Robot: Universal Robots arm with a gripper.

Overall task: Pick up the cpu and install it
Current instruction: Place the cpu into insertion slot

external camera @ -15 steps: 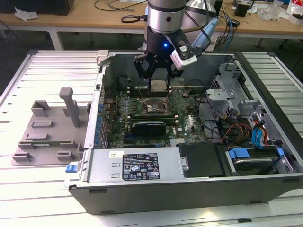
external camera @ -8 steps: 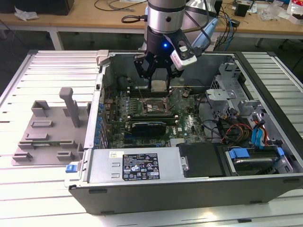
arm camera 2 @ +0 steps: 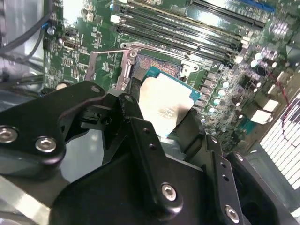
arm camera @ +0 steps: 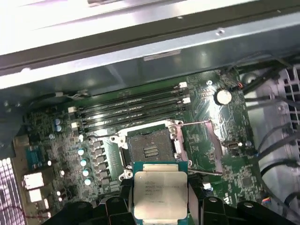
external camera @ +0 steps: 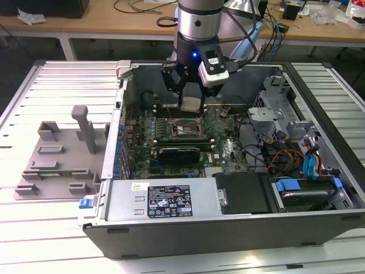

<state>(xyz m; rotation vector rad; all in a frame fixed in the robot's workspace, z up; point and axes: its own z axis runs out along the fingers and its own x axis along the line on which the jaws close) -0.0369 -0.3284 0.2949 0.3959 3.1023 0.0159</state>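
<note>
The cpu [arm camera: 159, 194] is a flat square chip with a silver metal top and a green rim. My gripper [arm camera: 160, 202] is shut on it, a black finger [arm camera: 117, 208] pressing on each of two opposite sides. In the exterior view the gripper [external camera: 190, 103] holds the cpu [external camera: 191, 104] inside the open computer case, a little above the motherboard. The open socket [arm camera: 151, 149] lies just beyond the chip, its contacts bare and its metal load plate [arm camera: 201, 140] swung aside. In the second wrist view the cpu [arm camera 2: 165, 104] hangs tilted over the socket [arm camera 2: 157, 68].
The case walls [external camera: 120, 131] enclose the board. Memory slots [arm camera: 136, 110] run behind the socket. A black card [external camera: 179, 153] and the power supply [external camera: 171, 200] sit in front, drive bays with blue latches [external camera: 311, 185] and cables at the exterior view's right. Grey fixture blocks [external camera: 57, 154] stand outside on its left.
</note>
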